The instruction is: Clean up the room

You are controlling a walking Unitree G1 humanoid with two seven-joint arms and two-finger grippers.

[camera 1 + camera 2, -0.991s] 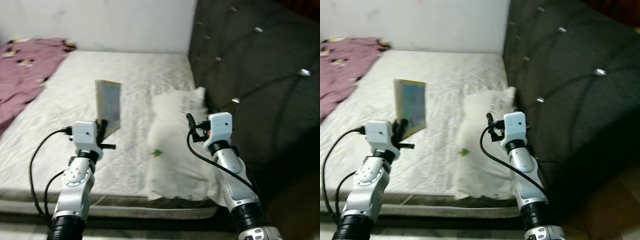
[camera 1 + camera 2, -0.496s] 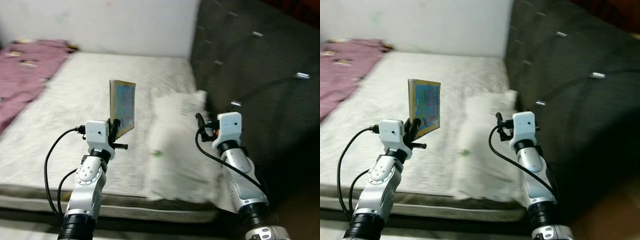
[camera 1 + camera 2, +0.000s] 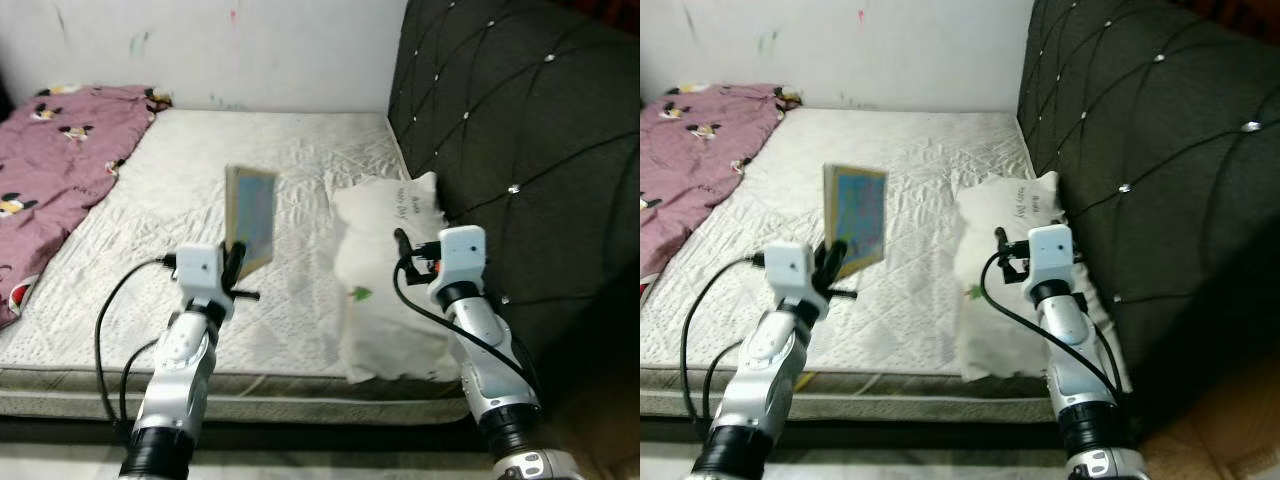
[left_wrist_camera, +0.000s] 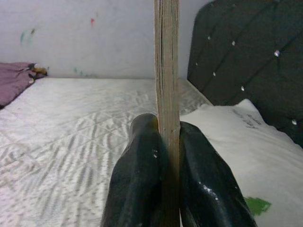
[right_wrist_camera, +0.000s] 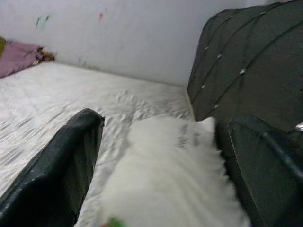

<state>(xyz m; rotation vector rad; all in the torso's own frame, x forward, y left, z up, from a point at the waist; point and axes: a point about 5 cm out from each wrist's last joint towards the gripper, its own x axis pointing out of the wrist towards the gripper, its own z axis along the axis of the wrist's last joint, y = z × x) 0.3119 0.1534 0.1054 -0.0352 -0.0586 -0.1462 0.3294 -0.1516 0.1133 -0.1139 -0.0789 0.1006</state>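
The left gripper [image 4: 166, 142] pinches a thin picture book [image 3: 251, 216] upright by its lower edge, above the white quilted mattress [image 3: 190, 190]. The right gripper [image 5: 161, 165] hovers over the white pillow [image 3: 385, 270] with fingers spread wide. Dark print near the pillow's far end is too blurred to read. Beyond it stands the dark tufted headboard [image 3: 500, 110]; far left lies a maroon cartoon-print blanket [image 3: 55, 140].

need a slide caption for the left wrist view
Left gripper clamps an upright book edge-on above the mattress, pillow alongside.
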